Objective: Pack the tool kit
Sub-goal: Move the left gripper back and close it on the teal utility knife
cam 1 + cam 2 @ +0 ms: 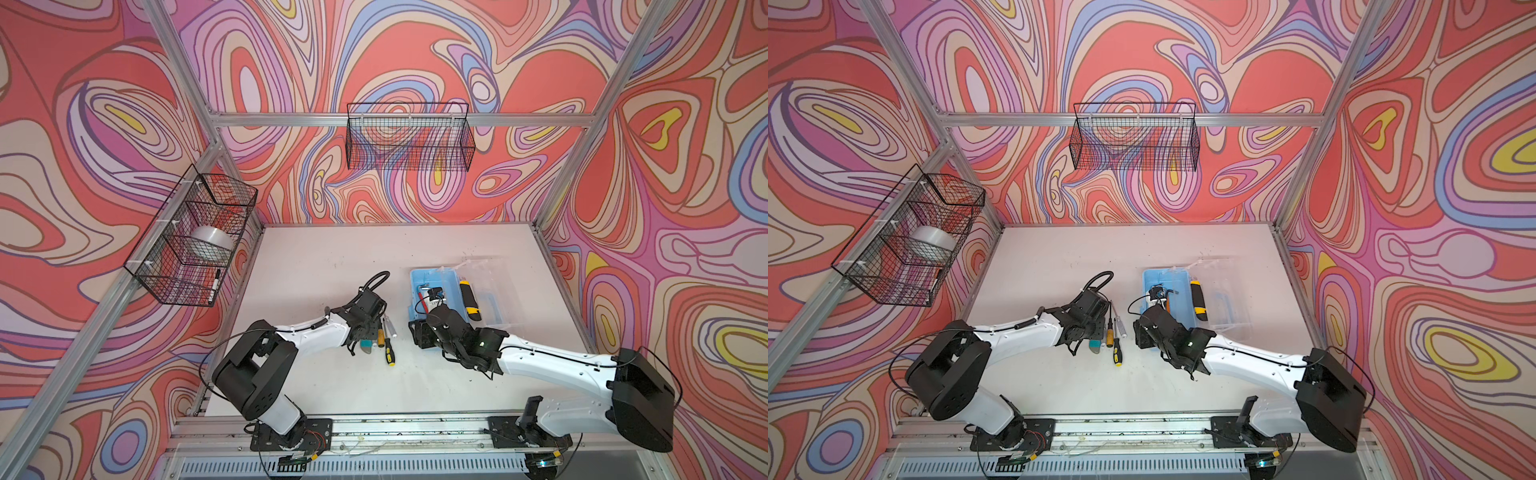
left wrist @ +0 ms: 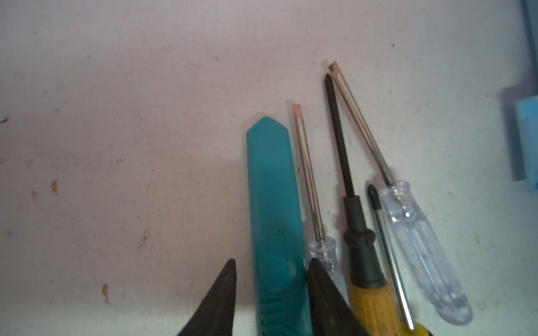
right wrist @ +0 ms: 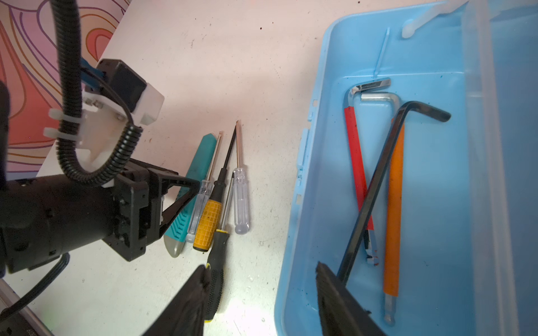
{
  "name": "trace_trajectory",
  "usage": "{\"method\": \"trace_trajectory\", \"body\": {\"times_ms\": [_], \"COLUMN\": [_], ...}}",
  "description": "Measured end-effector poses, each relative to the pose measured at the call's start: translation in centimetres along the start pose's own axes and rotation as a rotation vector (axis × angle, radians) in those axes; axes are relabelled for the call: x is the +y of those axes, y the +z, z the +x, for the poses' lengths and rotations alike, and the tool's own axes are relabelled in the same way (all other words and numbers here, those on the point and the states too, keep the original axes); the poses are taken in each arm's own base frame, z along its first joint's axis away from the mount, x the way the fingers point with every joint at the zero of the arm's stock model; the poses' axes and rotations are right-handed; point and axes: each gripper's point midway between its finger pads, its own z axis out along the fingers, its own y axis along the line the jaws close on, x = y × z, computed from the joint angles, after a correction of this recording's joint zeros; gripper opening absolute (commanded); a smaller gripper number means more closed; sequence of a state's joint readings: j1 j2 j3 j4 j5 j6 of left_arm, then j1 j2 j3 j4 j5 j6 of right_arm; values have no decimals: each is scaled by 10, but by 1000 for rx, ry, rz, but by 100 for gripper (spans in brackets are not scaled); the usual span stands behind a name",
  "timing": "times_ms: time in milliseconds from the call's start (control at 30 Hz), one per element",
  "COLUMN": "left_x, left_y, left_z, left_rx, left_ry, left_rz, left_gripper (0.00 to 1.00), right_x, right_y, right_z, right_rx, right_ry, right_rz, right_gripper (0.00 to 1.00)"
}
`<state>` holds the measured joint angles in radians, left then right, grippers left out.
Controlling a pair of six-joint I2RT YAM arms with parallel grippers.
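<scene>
The light-blue box [image 1: 414, 286] [image 1: 1147, 286] [image 3: 302, 174] lies open, its clear lid [image 1: 492, 291] folded out to the right. Inside lie a red hex key [image 3: 356, 163], an orange one [image 3: 394, 203] and a black one [image 3: 375, 186]. A yellow-black utility knife [image 1: 469, 299] rests by the hinge. My left gripper [image 2: 272, 261] [image 1: 361, 328] is open astride a teal utility knife [image 2: 273, 189] [image 3: 201, 157]; one finger touches it, and table shows beside the other. Several screwdrivers [image 2: 340, 151] [image 3: 208, 221] lie beside it. My right gripper [image 3: 262, 267] [image 1: 432, 307] is open and empty, above the box's left wall.
A black wire basket [image 1: 409, 137] hangs on the back wall. Another [image 1: 195, 237] on the left wall holds a tape roll [image 1: 210, 243] and a marker [image 1: 216, 282]. An aluminium rail [image 1: 395, 428] carries both arm bases along the table's front edge.
</scene>
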<state>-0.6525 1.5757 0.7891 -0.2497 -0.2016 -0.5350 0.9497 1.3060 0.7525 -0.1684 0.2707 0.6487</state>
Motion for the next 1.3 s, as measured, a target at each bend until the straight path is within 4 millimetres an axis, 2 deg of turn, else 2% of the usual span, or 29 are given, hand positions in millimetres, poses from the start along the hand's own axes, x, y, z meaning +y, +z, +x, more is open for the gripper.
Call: {"method": "trace_trajectory", "body": {"times_ms": [400,633,933,1067,1300], "left_x": [-2,-3,-1,2,3], "left_y": [9,10,7,-5,-47], "left_z": [5,3,2,-2,-24], "left_rx": [20,11,8,-10,-105], "left_ry": [4,2,3,7,-21], "left_rz": [2,6,-2,-7,42], "left_gripper": [40,32,22,21,19], "right_x": [4,2,3,4,7], "right_y": [7,10,10,10,8], "right_z": [5,14,13,12,8], "right_rx": [16,32,27,23,9], "right_ry": [8,25,26,27,32], "right_rz": [-20,-31,-37,-41,-53], "right_gripper": [61,60,60,60,60]}}
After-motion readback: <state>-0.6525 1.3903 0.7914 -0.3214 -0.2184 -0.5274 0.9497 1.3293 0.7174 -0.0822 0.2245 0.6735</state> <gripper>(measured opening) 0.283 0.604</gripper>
